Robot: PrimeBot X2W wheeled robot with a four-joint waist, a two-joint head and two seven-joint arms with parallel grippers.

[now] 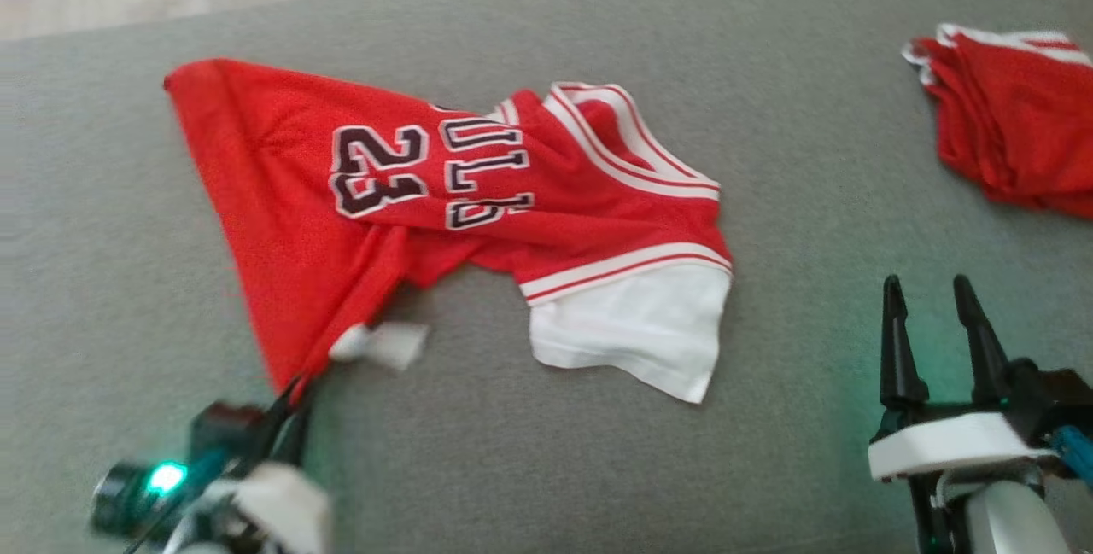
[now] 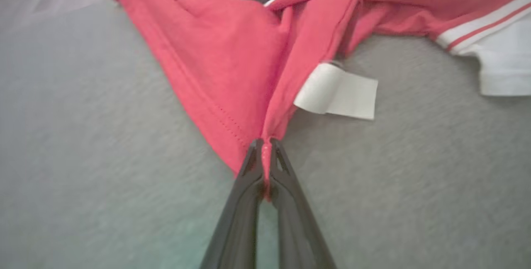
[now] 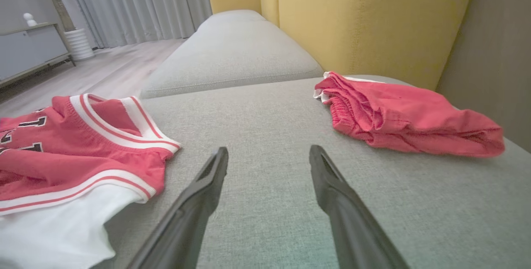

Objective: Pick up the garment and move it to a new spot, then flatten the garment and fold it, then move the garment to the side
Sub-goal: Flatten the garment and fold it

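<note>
Your left gripper (image 2: pixel 266 142) is clamped on the near hem corner of the garment (image 1: pixel 282 221), whose length runs rightward across the sofa cushion (image 1: pixel 768 417) toward your right gripper (image 1: pixel 931 289), fingers apart near the white sleeve (image 1: pixel 640 323).

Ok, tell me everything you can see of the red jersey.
The red jersey looks like mesh fabric, with a black, white-edged "23" and lettering, white-and-red striped trim and a white panel. It lies crumpled on the grey cushion. A white tag sticks out near one hem corner, which the left tool pinches shut.
</note>
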